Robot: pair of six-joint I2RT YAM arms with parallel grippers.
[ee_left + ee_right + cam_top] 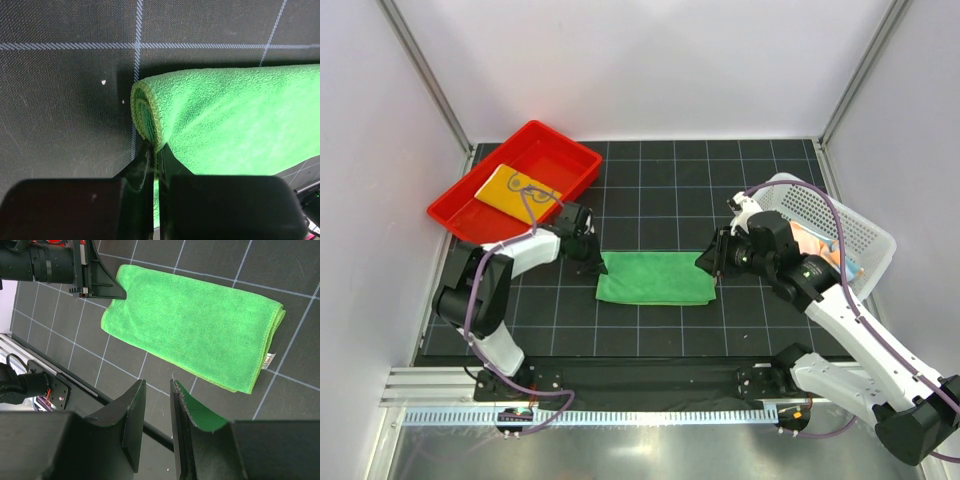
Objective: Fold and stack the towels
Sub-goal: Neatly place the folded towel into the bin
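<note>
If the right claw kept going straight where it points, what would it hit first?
Most likely the green towel, near its long edge; nothing lies between it and the right gripper, though depth is unclear.

left arm (510,255) stretched low over the bench, its gripper (156,150) pinched shut on a green towel (225,115) edge; right arm (840,320) bent, its gripper (157,386) slightly parted, holding nothing.

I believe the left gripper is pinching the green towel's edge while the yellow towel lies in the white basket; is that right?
No: the yellow towel lies in the red tray, as the top view shows. The left gripper does pinch an edge of the green towel.
</note>
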